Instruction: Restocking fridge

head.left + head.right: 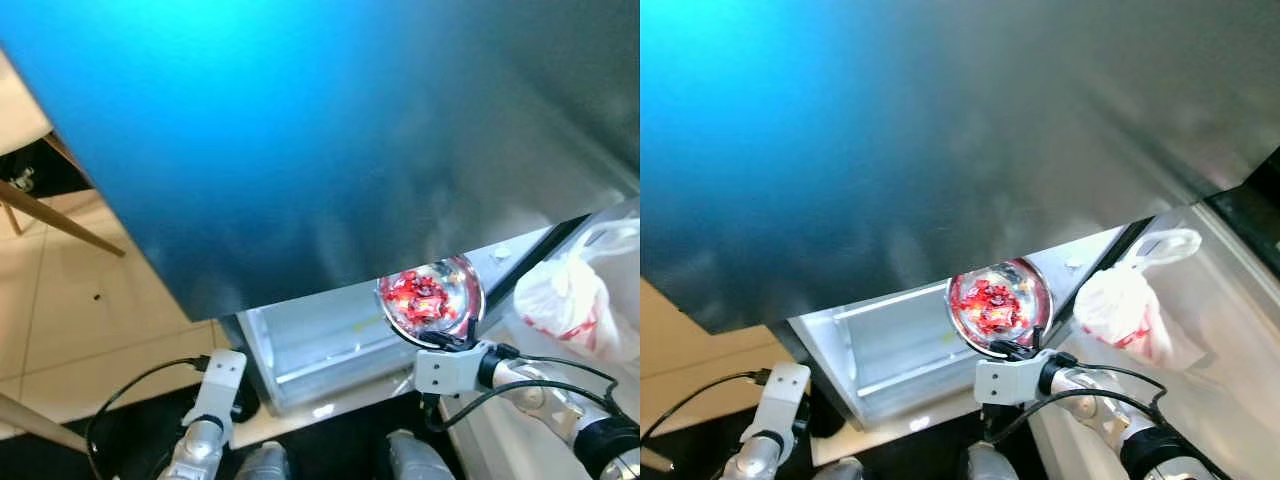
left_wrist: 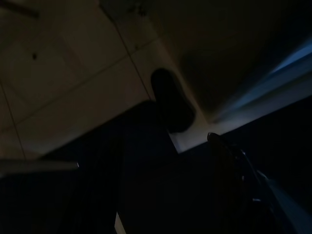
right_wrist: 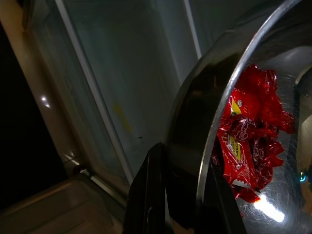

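A shiny steel bowl (image 1: pixel 430 295) holding red-wrapped sweets (image 3: pixel 248 141) hangs just below the edge of the big steel fridge door (image 1: pixel 300 130). My right gripper (image 1: pixel 446 340) is shut on the bowl's near rim. In the right wrist view one black finger (image 3: pixel 146 195) lies outside the rim and the other inside. Behind the bowl is a pale translucent fridge shelf (image 1: pixel 320 340). My left arm (image 1: pixel 215 390) hangs idle low on the left, over dim floor tiles.
A white plastic bag with red print (image 1: pixel 570 295) lies on the white surface to the right of the bowl. Wooden chair legs (image 1: pixel 60 220) stand on the beige tiled floor (image 1: pixel 80 320) at the left. The door overhangs most of the space ahead.
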Tool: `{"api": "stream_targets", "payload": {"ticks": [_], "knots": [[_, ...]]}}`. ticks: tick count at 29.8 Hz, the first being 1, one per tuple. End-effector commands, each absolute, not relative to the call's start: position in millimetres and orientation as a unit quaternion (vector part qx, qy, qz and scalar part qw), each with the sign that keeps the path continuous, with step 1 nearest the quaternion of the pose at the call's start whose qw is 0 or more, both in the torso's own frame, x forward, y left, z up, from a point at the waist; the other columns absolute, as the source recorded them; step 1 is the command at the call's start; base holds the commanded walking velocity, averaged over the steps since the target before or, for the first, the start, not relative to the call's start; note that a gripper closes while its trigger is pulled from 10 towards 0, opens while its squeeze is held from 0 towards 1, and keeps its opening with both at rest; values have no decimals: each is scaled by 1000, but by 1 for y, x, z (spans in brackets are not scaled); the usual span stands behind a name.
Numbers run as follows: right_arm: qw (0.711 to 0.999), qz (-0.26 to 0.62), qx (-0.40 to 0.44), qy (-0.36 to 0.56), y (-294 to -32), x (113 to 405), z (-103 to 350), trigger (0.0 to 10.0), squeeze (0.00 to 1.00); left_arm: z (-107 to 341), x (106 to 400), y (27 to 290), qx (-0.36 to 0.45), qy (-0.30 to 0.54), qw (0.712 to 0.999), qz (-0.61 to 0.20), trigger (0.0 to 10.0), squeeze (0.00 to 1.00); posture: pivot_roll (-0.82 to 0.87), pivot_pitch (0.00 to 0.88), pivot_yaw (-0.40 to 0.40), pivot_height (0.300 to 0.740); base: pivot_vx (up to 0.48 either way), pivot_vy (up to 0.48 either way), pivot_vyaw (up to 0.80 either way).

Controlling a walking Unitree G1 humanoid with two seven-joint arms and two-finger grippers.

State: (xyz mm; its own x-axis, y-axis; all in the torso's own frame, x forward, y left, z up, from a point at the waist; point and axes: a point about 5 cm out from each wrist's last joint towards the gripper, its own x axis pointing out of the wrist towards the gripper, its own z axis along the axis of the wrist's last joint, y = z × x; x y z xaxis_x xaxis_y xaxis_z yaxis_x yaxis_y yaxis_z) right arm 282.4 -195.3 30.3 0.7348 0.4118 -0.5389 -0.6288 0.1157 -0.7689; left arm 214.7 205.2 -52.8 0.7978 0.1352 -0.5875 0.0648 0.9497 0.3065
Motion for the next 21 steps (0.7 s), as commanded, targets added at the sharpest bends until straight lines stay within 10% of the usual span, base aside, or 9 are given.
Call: {"api": "stream_targets", "payload": {"ticks": [1, 21], "knots": [[746, 343, -563, 97, -199, 283, 32, 10000, 0, -57, 210, 205, 158, 330, 930, 18, 10000, 0, -41, 172, -33, 740, 0, -480, 0], [746, 348, -559, 97, -197, 281, 31, 10000, 0, -56, 210, 207, 153, 327, 932, 29, 10000, 0, -42, 165, -28, 740, 0, -117, 0]]}}
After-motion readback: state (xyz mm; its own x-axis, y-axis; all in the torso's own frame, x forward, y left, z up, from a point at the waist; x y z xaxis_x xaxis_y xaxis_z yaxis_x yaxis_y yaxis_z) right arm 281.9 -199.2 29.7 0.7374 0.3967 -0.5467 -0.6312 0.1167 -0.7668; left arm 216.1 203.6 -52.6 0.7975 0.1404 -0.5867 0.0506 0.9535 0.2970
